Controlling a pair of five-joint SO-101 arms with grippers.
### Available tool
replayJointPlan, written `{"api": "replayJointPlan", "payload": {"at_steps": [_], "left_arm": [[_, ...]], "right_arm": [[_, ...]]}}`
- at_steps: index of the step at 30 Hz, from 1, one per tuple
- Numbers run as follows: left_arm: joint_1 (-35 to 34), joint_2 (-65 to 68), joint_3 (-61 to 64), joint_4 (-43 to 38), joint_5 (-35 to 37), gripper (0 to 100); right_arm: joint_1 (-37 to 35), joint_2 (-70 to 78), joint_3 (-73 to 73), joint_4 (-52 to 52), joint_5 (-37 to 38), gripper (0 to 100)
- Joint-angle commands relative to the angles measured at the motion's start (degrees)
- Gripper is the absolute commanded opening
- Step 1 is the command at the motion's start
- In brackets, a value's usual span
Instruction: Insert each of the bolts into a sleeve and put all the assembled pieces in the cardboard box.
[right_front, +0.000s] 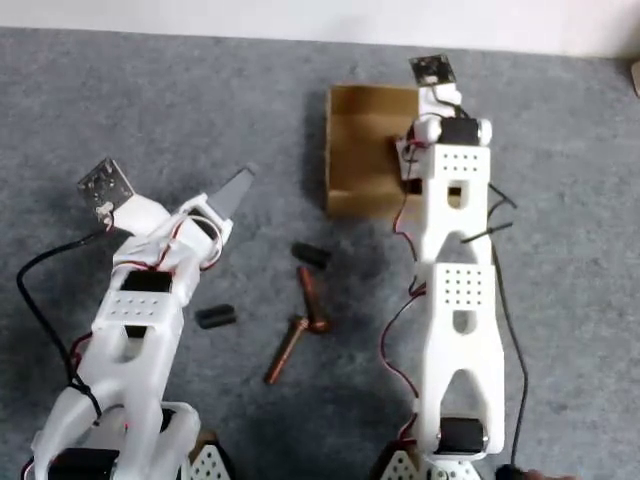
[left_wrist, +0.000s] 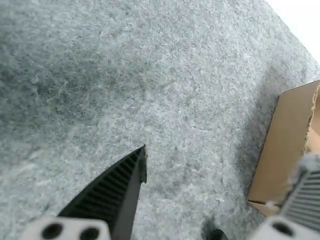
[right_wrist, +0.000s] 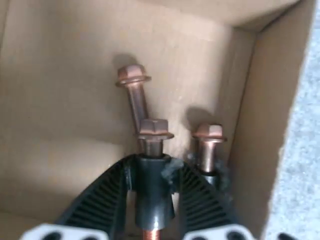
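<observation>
Soft, even light comes from above in the high view. The right arm (right_front: 455, 290) throws only a faint shadow on the grey mat (right_front: 560, 100), to its left. In the right wrist view the cardboard box (right_wrist: 60, 60) is evenly lit, and two bolt (right_wrist: 134, 80) heads leave small dark shadows on its floor. The upper right corner of the left wrist view glares white.

The left hand (left_wrist: 223, 165) is hanging over the grey tabletop (left_wrist: 125, 65), its fingers (left_wrist: 117, 190) standing wide apart with nothing between them. One finger is showing dark and ribbed. The box (left_wrist: 287, 145) (just a corner and outer wall) is sitting near the other finger. A small dark thing (left_wrist: 215, 234), too cut off to name, is lying by the hand's base.
</observation>
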Motion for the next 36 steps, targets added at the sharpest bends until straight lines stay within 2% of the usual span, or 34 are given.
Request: {"api": "replayJointPlan", "payload": {"at_steps": [1,5,13,21,26,31,36], "left_arm": [[1.27,-0.04,-2.51,-1.23,-0.09,44],[1.27,-0.04,-2.51,-1.23,-0.09,44],[3.12,-0.04,-2.42,-1.23,-2.37,44],[3.12,-0.04,-2.42,-1.14,-2.64,44],[4.88,-0.48,-2.51,-0.35,-6.24,44],[5.93,-0.84,-5.85,9.41,-15.74,44],[5.93,-4.7,-14.9,28.92,-23.47,44]], "right_arm": [[1.01,-0.48,-1.01,-0.57,0.7,13.2],[1.27,-1.71,-2.33,0.57,0.7,28.1],[1.1,-10.33,-10.42,4.26,0.53,28.5],[1.01,-24.92,-10.68,10.77,0.26,28.5],[1.19,-33.98,-10.51,12.97,-6.07,28.5],[2.68,-42.24,-8.04,12.97,-7.47,28.5],[4.0,-55.6,4.7,12.97,-7.47,28.5]]}}
